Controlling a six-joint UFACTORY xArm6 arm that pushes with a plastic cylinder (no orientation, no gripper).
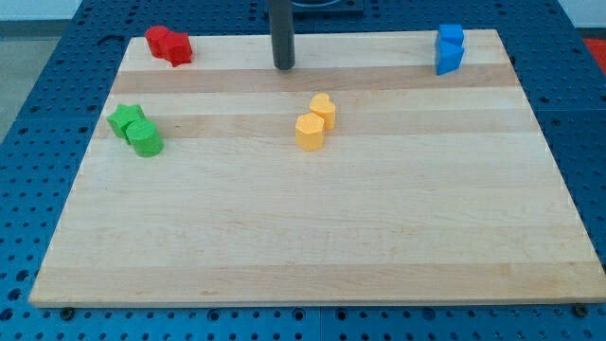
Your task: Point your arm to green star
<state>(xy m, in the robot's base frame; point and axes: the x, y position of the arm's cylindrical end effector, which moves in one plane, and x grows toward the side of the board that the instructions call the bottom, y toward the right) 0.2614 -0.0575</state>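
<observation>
Green star (124,118) touches a green cylinder (146,139).

Desk (312,237): pale wood in glued strips, smooth, matt, visible grain. Blocks, e.g. green star (124,119) and yellow pair (315,121): matt plastic-looking. Rod above my tip (284,66): dark, smooth, slight sheen.

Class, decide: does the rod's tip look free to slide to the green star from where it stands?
Probably yes. My tip stands near the view's top; bare board lies between it and the green star. The red blocks sit above that path.
</observation>
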